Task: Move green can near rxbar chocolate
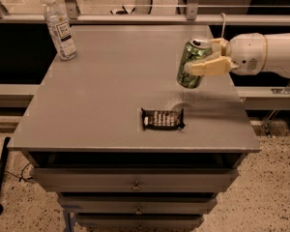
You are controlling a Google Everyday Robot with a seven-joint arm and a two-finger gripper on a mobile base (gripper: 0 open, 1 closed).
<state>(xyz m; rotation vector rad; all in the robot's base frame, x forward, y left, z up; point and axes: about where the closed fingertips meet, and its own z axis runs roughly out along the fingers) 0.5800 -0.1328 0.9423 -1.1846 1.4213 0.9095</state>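
Observation:
The green can (192, 57) is held tilted in the air above the right part of the grey table (101, 95). My gripper (203, 62) comes in from the right on a white arm and is shut on the can, one cream finger (208, 67) crossing its front. The rxbar chocolate (162, 119), a dark wrapper with white lettering, lies flat near the table's front edge, below and a little left of the can. The can's shadow falls just behind the bar.
A clear plastic water bottle (60, 27) stands at the table's back left corner. Drawers (135, 182) sit under the tabletop. A railing (135, 6) runs behind the table. The white arm (270, 54) reaches over the right edge.

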